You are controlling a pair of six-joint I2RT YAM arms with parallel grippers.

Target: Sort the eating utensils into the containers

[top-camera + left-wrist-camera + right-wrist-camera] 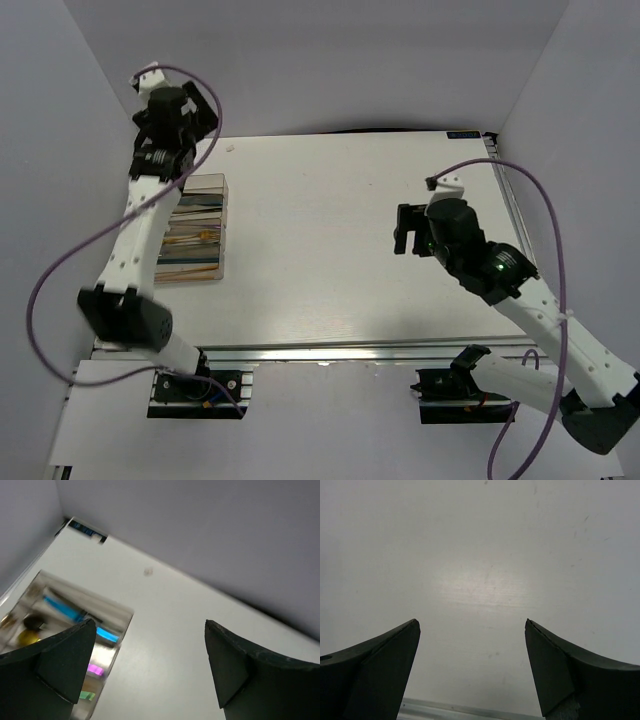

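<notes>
Eating utensils (196, 240): thin metal cutlery, orange/gold sticks showing from above. All lie crosswise inside the clear brownish-tinted rectangular plastic organiser (205, 183), which sits far left on the white table (330, 260). Left wrist view is blurred but shows a blue knife (64, 608), a gold piece (27, 638) and a pink-green iridescent bit (93, 670) in narrow parallel lanes, prob. grouped by kind; can't tell exact lanes. No cutlery seen outside organiser, so sorting looks done or nearly.

Black two-finger left gripper (150, 625): jaws spread wide, nothing btwn them. It's raised beyond organiser's far end, tilted twd back wall, prob. to stay clear of the lanes. Black two-finger right gripper (471, 625): jaws also wide and empty, hovering over bare table on the right, well apart from organiser, prob. parked out of the way.

Around: grey enclosure walls (330, 60), purple cables (60, 262) looping off both arms. White left arm (135, 240) crosses organiser's left edge in top view, hiding part of it. No other obstruction visible.
</notes>
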